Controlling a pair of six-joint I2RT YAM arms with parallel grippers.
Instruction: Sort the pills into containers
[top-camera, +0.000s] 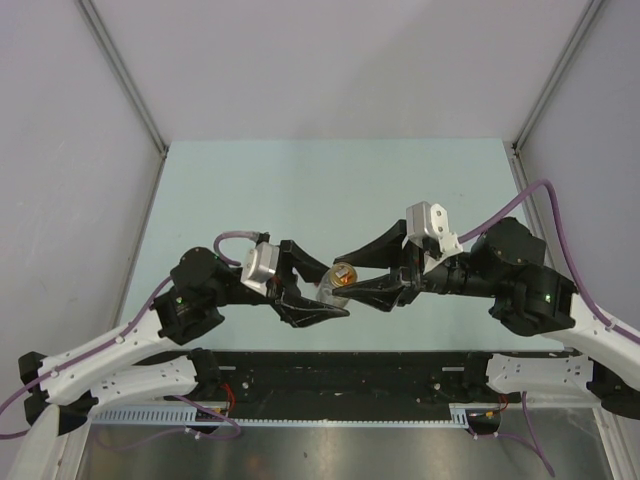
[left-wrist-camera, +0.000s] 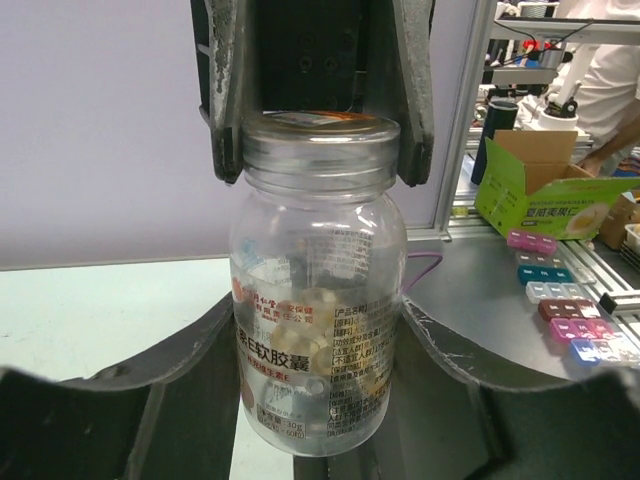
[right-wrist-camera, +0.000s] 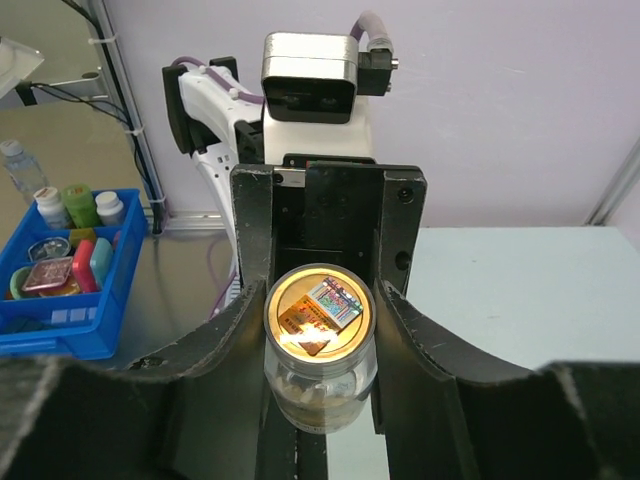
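Closest to me in the left wrist view, the left gripper (left-wrist-camera: 320, 305) is reaching up from the bottom edge, and its two dark fingers (left-wrist-camera: 170, 390) are clamping the body of a small clear bottle (left-wrist-camera: 318, 250) between them. The bottle is being held over the pale green table (top-camera: 300, 180), roughly midway between the two arms, with its threaded neck pointing toward the right arm. The pills (left-wrist-camera: 305, 335) are showing as pale tan lumps inside the bottle, partly behind its printed label (left-wrist-camera: 350, 370).

The right gripper (left-wrist-camera: 322, 170) is facing the left one head-on. Its fingers are pressing on both sides of the neck, so I am reading both grippers as clenched on the same bottle. In the right wrist view the bottle's round end is facing me and glowing amber, with a scrap of colourful print on it. I cannot tell whether I am looking at a seal or straight into the bottle.

Off the table, coloured pill boxes (left-wrist-camera: 560, 310) are lying in a row on a grey bench near a green carton (left-wrist-camera: 530, 185). On the other side, a blue bin (right-wrist-camera: 50, 335) is holding several small bottles.
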